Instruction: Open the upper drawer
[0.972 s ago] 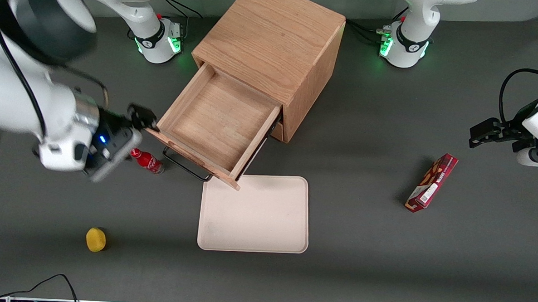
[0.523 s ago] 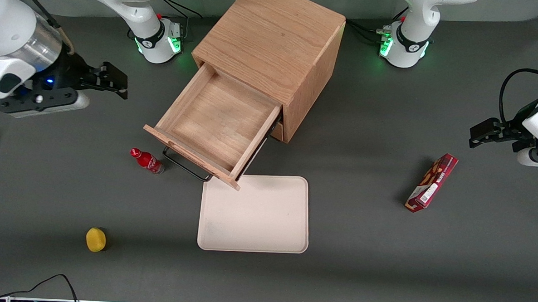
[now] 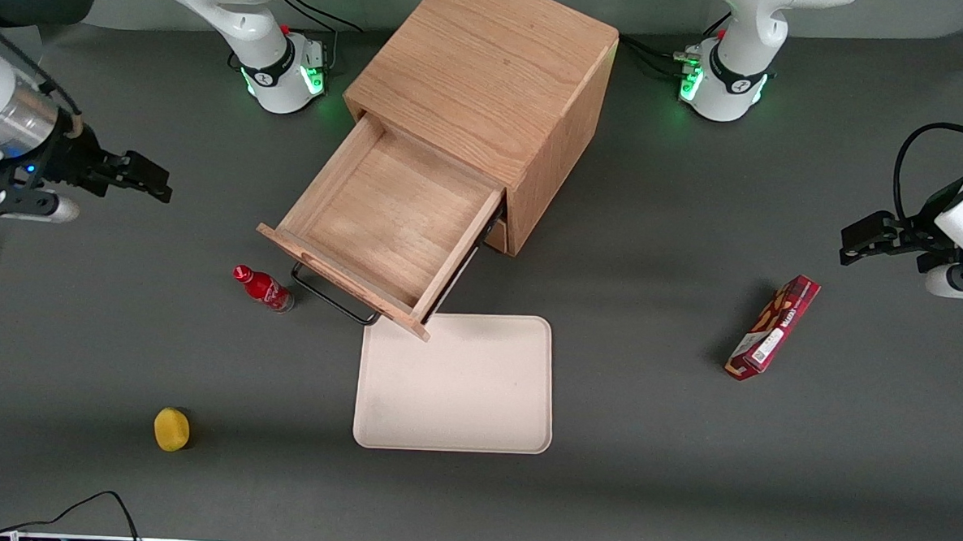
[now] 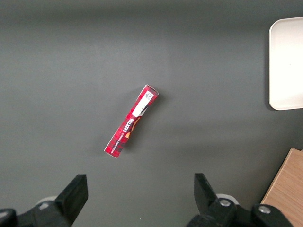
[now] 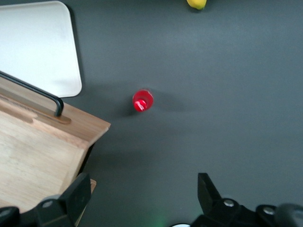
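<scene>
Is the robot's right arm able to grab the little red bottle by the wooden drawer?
Probably yes. The open gripper hangs above bare table, toward the working arm's end, holding nothing. The small red bottle stands upright beside the pulled-out light oak upper drawer, with nothing over it.

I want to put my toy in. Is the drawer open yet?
Yes. The upper drawer sticks well out of the cabinet, empty inside. The tool is open, holds nothing, and hangs apart from the handle, toward the working arm's end. Nothing looks left to do.
</scene>
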You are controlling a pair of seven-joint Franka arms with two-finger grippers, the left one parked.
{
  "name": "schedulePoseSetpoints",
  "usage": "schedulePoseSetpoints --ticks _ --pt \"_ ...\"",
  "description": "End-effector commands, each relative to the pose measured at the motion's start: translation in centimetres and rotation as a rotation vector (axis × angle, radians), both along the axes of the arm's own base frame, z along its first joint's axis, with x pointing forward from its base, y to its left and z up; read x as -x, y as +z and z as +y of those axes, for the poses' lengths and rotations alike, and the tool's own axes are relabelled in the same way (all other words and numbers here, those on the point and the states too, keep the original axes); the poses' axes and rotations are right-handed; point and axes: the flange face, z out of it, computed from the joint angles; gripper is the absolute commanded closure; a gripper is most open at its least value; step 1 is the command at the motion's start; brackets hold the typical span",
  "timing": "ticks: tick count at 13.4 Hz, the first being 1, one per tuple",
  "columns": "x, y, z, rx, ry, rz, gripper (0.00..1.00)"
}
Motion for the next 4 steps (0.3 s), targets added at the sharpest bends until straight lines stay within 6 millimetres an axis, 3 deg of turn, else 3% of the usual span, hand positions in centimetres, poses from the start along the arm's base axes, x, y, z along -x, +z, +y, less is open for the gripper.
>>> schedulePoseSetpoints --ticks 1,4 --pt "1.2 1.3 0.0 -0.007 0.006 -0.053 0.0" --pt "-0.2 3.0 -2.0 -0.02 -0.023 -0.09 0.0"
